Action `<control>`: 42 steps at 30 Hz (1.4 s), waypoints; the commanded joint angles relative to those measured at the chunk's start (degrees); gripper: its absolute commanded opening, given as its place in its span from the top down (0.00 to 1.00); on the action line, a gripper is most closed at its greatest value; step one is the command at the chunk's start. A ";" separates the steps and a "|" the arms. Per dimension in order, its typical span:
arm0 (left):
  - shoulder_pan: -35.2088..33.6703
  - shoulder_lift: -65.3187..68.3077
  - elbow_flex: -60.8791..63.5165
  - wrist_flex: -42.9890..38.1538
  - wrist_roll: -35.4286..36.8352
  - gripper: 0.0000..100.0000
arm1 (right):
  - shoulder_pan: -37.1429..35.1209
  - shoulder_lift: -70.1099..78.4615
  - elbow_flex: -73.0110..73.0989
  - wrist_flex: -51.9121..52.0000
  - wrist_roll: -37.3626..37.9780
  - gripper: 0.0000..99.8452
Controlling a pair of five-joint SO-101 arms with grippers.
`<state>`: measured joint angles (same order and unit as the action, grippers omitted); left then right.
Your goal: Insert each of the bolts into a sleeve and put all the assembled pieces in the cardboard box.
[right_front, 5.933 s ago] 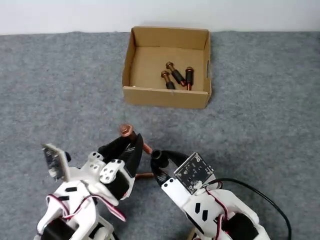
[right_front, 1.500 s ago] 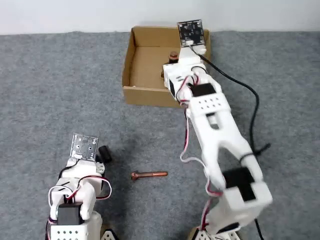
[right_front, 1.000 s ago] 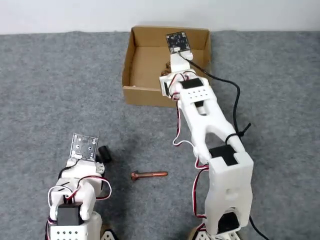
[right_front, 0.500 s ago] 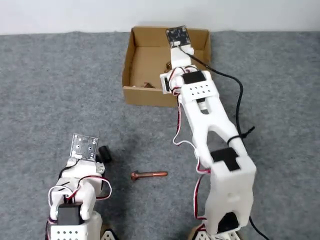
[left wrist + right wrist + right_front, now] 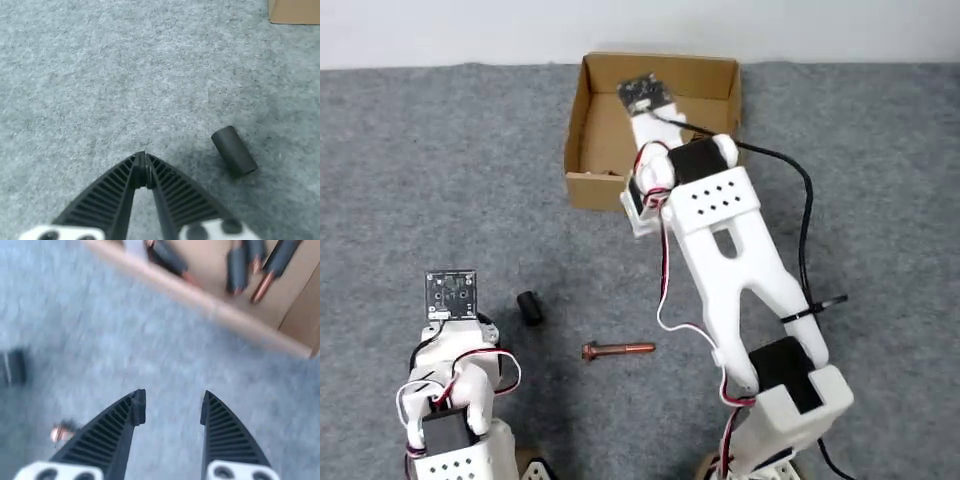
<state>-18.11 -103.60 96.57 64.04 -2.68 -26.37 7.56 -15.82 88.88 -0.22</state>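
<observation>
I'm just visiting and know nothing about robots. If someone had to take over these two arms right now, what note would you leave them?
Left pincer: shut, empty, over the carpet near the loose sleeve.
Right pincer: open, empty, above the carpet just outside the cardboard box.
Done: several assembled pieces lie in the box.
To do: the bare bolt on the carpet goes into that sleeve, then into the box.

the left arm is folded back over its base, left gripper pressed closed, while the right arm stretches far forward, right gripper spread apart.
</observation>
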 commanded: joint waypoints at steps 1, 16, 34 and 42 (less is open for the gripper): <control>-2.90 -0.62 -0.31 -1.32 -0.18 1.00 | -2.15 -2.95 -3.25 6.73 0.44 0.83; -29.71 -0.62 -0.66 -0.97 -5.54 1.00 | -21.05 4.35 -3.16 2.33 -10.73 0.83; -37.19 -0.53 -0.13 -0.53 -5.98 1.00 | -31.52 19.91 -3.34 -20.26 -11.34 0.83; -37.10 -0.44 -0.13 -0.53 -5.98 1.00 | -31.78 25.54 -3.43 -22.55 -11.34 0.83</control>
<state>-55.03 -103.60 96.84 64.04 -8.13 -57.58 32.70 -16.70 67.25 -11.30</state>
